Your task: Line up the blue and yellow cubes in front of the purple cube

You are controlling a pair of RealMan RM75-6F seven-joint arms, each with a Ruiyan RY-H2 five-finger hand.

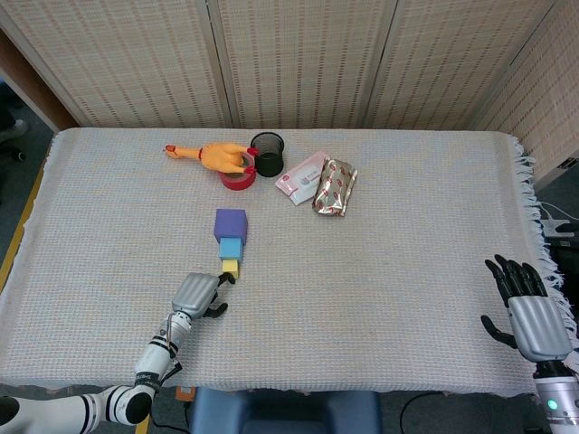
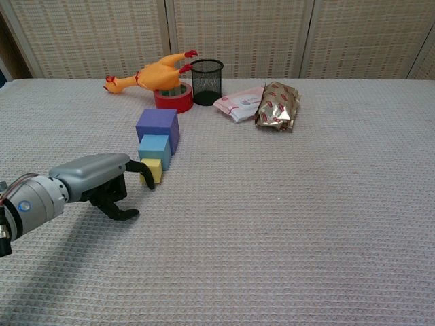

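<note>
A purple cube [image 1: 231, 223] [image 2: 158, 127] stands left of the table's middle. A smaller blue cube [image 1: 231, 248] [image 2: 154, 150] sits against its near side. The little yellow cube [image 1: 231, 268] [image 2: 153, 170] lies right in front of the blue one, making a row. My left hand [image 1: 198, 293] [image 2: 94, 181] rests low on the cloth just before the row, one black fingertip touching the yellow cube's near face, the other fingers curled under, holding nothing. My right hand [image 1: 532, 312] stays at the table's right front corner, fingers spread, empty.
At the back stand a rubber chicken [image 1: 213, 155] on a red tape roll [image 1: 239, 178], a black mesh cup [image 1: 268, 153], a pink packet [image 1: 300, 178] and a foil snack bag [image 1: 335, 187]. The woven cloth [image 1: 398, 262] covers the table.
</note>
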